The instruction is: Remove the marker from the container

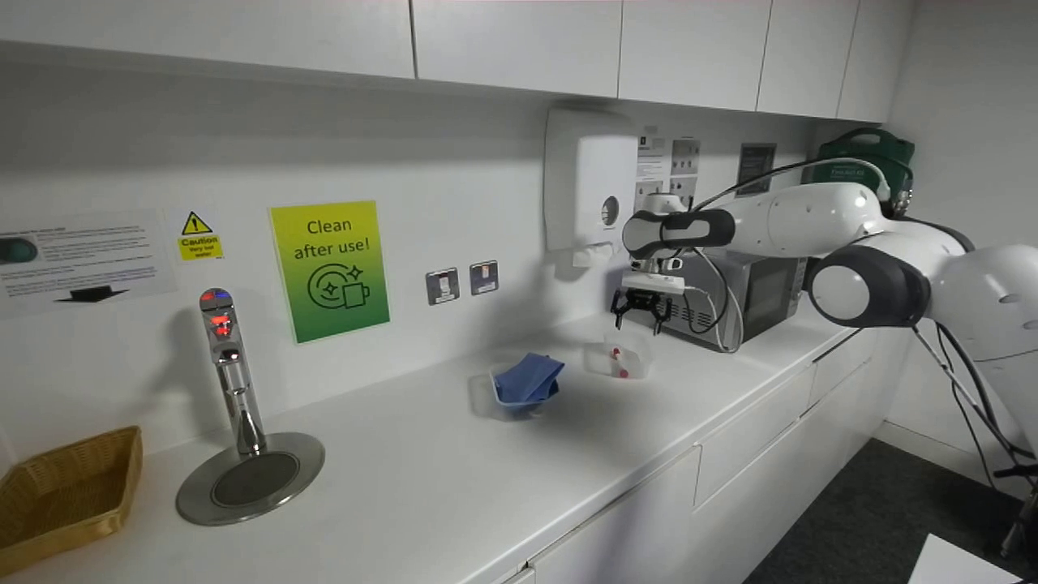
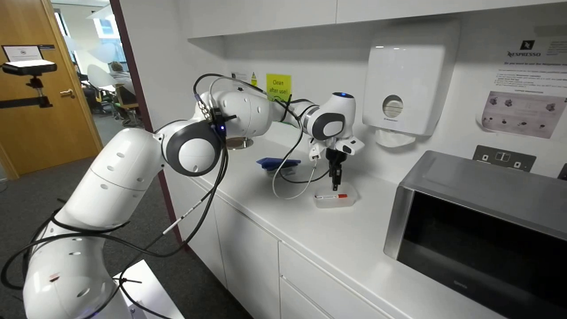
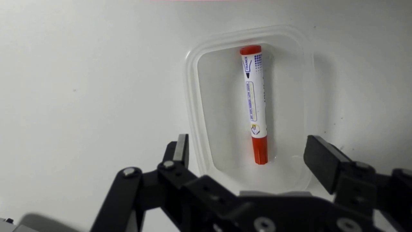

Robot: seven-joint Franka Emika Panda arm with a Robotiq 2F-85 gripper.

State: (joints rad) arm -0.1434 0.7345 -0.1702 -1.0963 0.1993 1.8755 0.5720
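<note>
Black fingers (image 3: 182, 149) loom closest to us in the wrist view, spread wide apart, and we look down past them. Below the gripper (image 3: 248, 146) we find the marker (image 3: 256, 96), white with red ends, lying lengthwise inside a clear plastic container (image 3: 195, 96). In both exterior views we see the gripper pointing downward over that container, at the end of the white arm (image 2: 248, 110). On the white counter (image 1: 389, 503), the container sits between a grey microwave (image 2: 478, 212) and another clear tub (image 1: 519, 410) bearing a blue cloth (image 1: 529, 378). Farther out, in an exterior view, we notice a chrome tap (image 1: 233, 373) with a round metal base (image 1: 195, 491) at its foot and, beside that, a wicker basket (image 1: 126, 474).
</note>
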